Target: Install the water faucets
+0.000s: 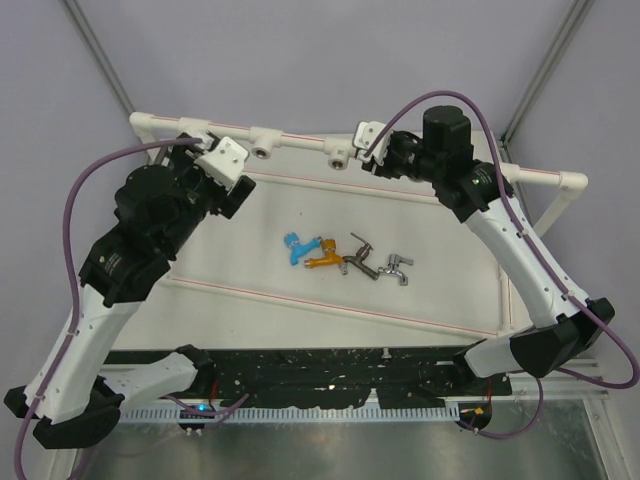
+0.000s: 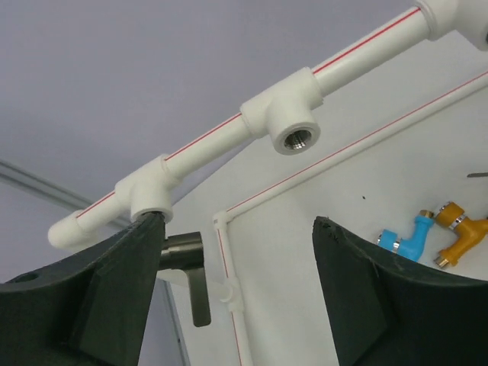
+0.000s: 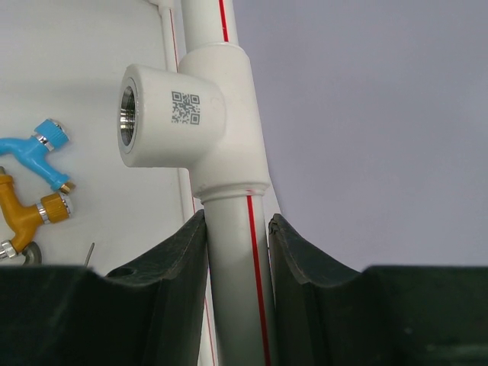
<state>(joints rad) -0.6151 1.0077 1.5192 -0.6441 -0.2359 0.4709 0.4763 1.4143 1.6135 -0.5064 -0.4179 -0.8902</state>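
right gripper (image 3: 236,229) clamped on white pipe (image 3: 207,23), left gripper (image 2: 240,229) spread wide by grey faucet (image 2: 197,282). four small faucets (image 1: 345,260) loose on desk (image 1: 440,270)

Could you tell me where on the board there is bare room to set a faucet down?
Bare: the board right of the chrome faucet up to the right arm, and the strip between the blue faucet and the left gripper. Crowded: the centre faucet cluster, and the back pipe, which the right gripper clamps.
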